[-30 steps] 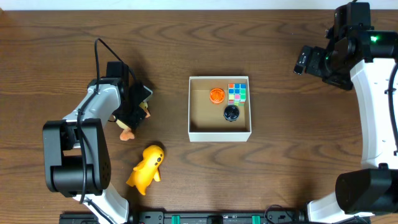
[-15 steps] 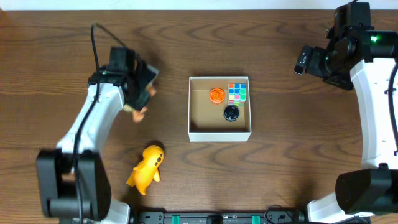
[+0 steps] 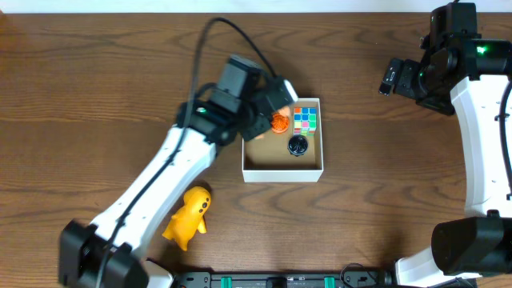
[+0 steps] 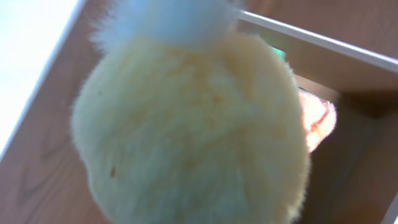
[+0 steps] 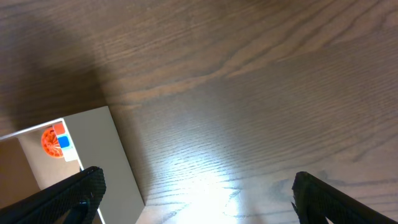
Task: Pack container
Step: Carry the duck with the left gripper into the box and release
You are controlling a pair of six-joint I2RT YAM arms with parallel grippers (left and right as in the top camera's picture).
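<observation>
The container [image 3: 282,172] is a square white-walled box with a brown inside at mid-table. It holds an orange round toy [image 3: 279,122], a colour cube [image 3: 305,119] and a black toy [image 3: 298,145]. My left gripper [image 3: 268,108] hangs over the box's far left corner, shut on a fuzzy cream plush toy [image 4: 193,124] that fills the left wrist view and hides the fingers. The box wall [image 4: 311,40] shows behind it. My right gripper [image 5: 199,193] is open and empty above bare table at the far right [image 3: 400,76]. The white box wall [image 5: 106,162] shows at the left of the right wrist view.
A yellow duck-like toy [image 3: 188,214] lies on the table near the front, left of the box. The left arm stretches diagonally from the front left towards the box. The table is dark wood.
My left arm has carried the plush toy from the left side of the table rightwards to above the box's far left corner. The right arm has not moved.
</observation>
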